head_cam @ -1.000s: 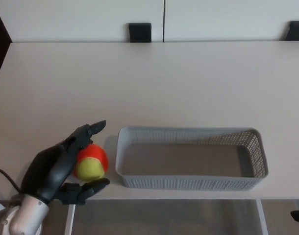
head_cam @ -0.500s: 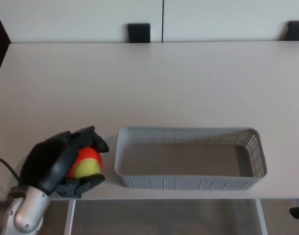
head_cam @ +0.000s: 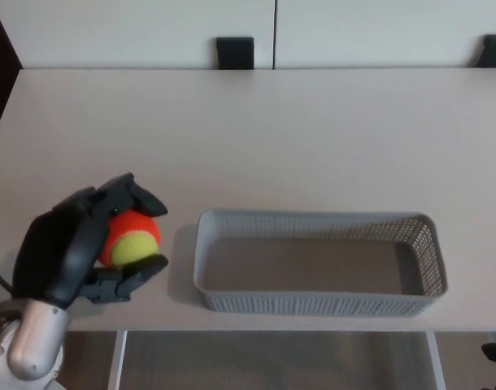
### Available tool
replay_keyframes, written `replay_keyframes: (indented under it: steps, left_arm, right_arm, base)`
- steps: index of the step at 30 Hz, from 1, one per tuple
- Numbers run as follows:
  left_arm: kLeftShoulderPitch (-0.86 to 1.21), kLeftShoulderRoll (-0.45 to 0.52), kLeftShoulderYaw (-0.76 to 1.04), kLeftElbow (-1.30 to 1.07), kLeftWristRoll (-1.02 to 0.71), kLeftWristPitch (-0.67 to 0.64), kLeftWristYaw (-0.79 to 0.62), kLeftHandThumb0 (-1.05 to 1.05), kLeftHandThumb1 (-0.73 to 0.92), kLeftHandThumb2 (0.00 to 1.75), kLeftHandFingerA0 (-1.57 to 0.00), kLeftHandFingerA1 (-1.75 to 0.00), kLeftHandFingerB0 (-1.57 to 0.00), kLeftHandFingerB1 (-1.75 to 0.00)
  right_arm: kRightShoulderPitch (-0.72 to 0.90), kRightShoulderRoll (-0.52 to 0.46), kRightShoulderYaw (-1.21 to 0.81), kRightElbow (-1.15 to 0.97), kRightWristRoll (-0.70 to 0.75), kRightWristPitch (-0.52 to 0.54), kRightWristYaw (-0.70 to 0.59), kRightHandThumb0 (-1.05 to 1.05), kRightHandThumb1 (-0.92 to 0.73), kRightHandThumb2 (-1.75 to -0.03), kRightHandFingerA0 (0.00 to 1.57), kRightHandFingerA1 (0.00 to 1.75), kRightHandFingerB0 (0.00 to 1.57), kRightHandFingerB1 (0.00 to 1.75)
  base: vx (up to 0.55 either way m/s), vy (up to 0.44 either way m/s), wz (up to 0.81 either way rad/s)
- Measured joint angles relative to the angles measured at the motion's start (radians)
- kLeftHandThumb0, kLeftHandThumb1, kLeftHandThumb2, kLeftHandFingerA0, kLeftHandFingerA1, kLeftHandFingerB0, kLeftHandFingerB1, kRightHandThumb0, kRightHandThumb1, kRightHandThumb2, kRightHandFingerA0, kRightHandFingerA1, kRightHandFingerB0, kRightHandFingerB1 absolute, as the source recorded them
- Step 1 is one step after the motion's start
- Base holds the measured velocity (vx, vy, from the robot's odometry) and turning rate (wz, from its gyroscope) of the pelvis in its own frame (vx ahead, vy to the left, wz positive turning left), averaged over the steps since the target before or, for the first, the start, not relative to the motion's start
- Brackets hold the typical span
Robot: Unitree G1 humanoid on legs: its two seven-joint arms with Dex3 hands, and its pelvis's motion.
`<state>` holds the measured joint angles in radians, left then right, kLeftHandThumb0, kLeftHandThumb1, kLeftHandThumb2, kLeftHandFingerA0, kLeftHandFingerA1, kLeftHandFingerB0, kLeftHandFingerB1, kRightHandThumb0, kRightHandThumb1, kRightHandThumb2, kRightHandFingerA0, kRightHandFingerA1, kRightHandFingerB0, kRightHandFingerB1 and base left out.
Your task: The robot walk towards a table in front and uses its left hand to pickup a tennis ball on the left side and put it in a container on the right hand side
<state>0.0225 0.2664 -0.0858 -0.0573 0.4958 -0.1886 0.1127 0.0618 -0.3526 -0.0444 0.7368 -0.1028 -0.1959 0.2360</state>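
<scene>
Beige table (head_cam: 272,138), grey mesh container (head_cam: 317,302), left hand (head_cam: 65,252) carrying the tennis ball (head_cam: 132,242).
The table bears the empty container, which lies just beyond the fingertips (head_cam: 146,201); the hand hangs short of its end wall, with the orange-and-yellow ball clamped between two fingers above and the thumb below. Keep your clamp firm, carry the ball sideways high enough to clear the rim, and part the fingers only once it is over the container's floor. Against the frame half a second earlier, hand and ball sit higher and slightly farther from that wall.
</scene>
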Motion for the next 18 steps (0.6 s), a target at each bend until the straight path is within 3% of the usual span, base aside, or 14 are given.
replay_keyframes:
  steps: [2,3,9,10,18]
  left_arm:
    - [-0.001,-0.022,0.013,-0.064,-0.007,0.0,0.005,-0.06,0.78,0.88,-0.87,-1.59,-0.64,-1.32]
    - [-0.003,-0.035,0.015,-0.096,-0.008,0.0,0.007,-0.07,0.8,0.84,-0.87,-1.75,-0.57,-1.42]
    - [-0.028,-0.117,-0.051,-0.258,0.017,0.006,0.009,-0.05,0.8,0.8,-0.93,-1.74,-0.63,-1.45]
    - [-0.029,-0.137,-0.077,-0.277,0.029,0.008,0.009,-0.06,0.82,0.82,-1.0,-1.74,-0.63,-1.44]
    - [-0.03,-0.194,-0.224,-0.272,0.105,0.04,-0.001,-0.09,0.83,0.74,-1.01,-1.73,-0.6,-1.43]
  right_arm:
    - [-0.003,-0.001,0.0,0.005,0.001,0.0,0.004,-0.43,-0.62,-0.58,0.48,0.39,0.39,0.35]
    - [-0.004,-0.001,0.0,0.007,0.001,0.0,0.005,-0.42,-0.62,-0.58,0.48,0.39,0.39,0.35]
    - [-0.018,-0.002,0.004,0.01,0.0,0.001,0.009,-0.42,-0.62,-0.58,0.48,0.39,0.39,0.35]
    - [-0.021,-0.001,0.004,0.012,0.0,0.001,0.01,-0.41,-0.62,-0.58,0.49,0.4,0.4,0.35]
    - [-0.021,-0.001,0.004,0.014,0.001,0.002,0.018,-0.42,-0.62,-0.58,0.51,0.4,0.41,0.35]
  base:
    - [0.0,0.0,0.0]
    - [0.0,0.0,0.0]
    - [0.0,0.0,0.0]
    - [0.0,0.0,0.0]
    - [0.0,0.0,0.0]
